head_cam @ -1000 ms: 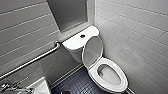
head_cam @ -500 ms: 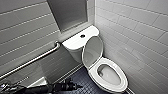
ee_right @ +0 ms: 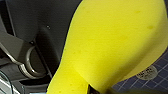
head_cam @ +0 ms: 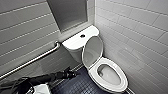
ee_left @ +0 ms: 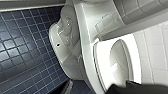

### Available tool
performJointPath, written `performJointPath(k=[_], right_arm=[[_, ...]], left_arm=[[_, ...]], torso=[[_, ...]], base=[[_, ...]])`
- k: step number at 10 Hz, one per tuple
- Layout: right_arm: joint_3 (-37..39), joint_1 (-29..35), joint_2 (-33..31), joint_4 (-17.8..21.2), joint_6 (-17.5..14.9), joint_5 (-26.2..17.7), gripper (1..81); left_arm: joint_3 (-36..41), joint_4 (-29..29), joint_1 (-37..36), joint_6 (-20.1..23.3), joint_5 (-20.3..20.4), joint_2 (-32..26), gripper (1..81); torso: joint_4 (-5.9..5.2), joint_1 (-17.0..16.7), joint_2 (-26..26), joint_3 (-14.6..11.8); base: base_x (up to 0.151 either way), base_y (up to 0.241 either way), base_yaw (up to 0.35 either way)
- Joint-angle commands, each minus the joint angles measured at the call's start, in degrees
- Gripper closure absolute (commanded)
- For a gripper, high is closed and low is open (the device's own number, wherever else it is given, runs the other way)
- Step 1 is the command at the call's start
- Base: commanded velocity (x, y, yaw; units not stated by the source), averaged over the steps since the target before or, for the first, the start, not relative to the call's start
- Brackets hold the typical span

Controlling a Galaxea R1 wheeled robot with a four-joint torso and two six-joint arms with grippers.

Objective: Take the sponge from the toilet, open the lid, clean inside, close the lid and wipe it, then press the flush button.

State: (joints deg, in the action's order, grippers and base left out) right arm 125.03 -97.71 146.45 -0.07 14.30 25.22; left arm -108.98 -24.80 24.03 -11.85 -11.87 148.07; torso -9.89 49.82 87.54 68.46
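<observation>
Two claws are at work in a narrow tiled stall. The right claw (ee_right: 93, 89) is closed on the sponge (ee_right: 112, 42), whose yellow foam sits close against that wrist camera, in the air above the dark blue floor (ee_right: 160, 75) and near a round drain cover (ee_right: 147, 72). The left claw (head_cam: 71, 74) reaches in low from the left over the floor, near the foot of the toilet (head_cam: 75, 47) and apart from it; I cannot tell how far it is open. The lid (head_cam: 92, 51) stands upright, leaning back against the tank (head_cam: 72, 42), so the seat and bowl (head_cam: 110, 75) lie bare. The flush button (head_cam: 82, 35) sits dark in the middle of the tank top. A metal grab bar (head_cam: 30, 61) slants along the left wall. From the left wrist, the toilet's base and raised lid show side-on against the blue tiles.
</observation>
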Motion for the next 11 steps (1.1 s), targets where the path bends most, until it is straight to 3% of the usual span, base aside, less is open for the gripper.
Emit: performJointPath(k=[1,3,5,7,11], right_arm=[[-1.46,-3.42,-0.07,-0.81,-0.50,-4.39,81.1],[-6.02,-4.47,-1.48,-4.32,0.03,-1.15,81.1],[-7.53,-5.00,-1.83,-4.41,0.03,2.02,81.1],[-7.88,-5.09,-1.39,-4.50,0.03,2.20,81.1],[-9.37,-4.91,-0.95,-4.50,-0.50,2.20,81.1]], left_arm=[[-4.84,-6.93,-10.62,-3.09,-0.34,0.39,1.0],[-5.10,-7.02,-12.37,-6.42,2.55,0.92,1.0],[-5.19,-7.02,-13.70,-9.68,4.93,1.27,1.0],[-4.84,-7.02,-13.78,-11.61,9.14,2.15,1.0],[-7.82,-7.02,-15.89,-13.11,9.59,7.50,1.0]], torso=[[0.00,0.00,0.00,0.02],[0.00,0.00,-0.02,0.02],[0.00,0.00,-0.04,0.02],[0.00,0.00,-0.04,0.02],[0.00,0.00,-0.06,0.02]], base=[[0.000,0.000,0.000],[0.000,0.000,0.000],[0.000,0.000,0.000],[0.000,0.000,0.000],[0.000,0.000,0.000]])
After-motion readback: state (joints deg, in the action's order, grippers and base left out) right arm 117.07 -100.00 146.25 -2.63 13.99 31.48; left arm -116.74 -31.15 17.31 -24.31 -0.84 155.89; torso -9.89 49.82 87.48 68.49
